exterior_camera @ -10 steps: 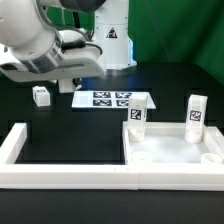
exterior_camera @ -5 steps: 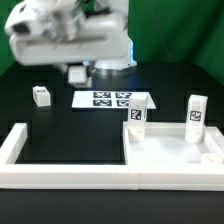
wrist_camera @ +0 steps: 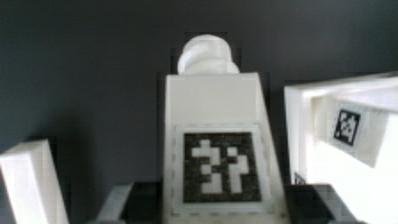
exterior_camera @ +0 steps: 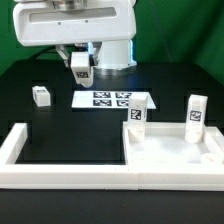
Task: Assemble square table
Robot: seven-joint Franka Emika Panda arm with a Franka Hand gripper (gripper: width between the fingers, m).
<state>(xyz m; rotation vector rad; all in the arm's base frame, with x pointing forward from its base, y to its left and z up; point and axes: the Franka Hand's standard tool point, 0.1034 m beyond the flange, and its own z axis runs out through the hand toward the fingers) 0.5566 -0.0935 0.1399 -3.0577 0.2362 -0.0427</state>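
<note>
My gripper [exterior_camera: 81, 72] hangs above the table's back left and is shut on a white tagged leg [exterior_camera: 80, 65]. In the wrist view the leg [wrist_camera: 215, 110] stands out lengthwise between the dark fingers [wrist_camera: 135, 203], tag facing the camera, gripper [wrist_camera: 217, 198] shut on its base. The white square table top [exterior_camera: 160, 152] lies at the front right, with two legs [exterior_camera: 137, 116] [exterior_camera: 195, 114] standing upright on it. Another small leg block [exterior_camera: 41, 95] lies on the black table at the left.
The marker board [exterior_camera: 112, 99] lies flat at mid-table, just below the gripper. A long white bar frame [exterior_camera: 70, 176] runs along the front and up the left side. A white tagged part [wrist_camera: 347, 115] shows beside the held leg in the wrist view.
The arm has swung from a low pose at the left to upright over the table's back. The gripper has risen slightly with the leg in it. The other parts have not moved.
</note>
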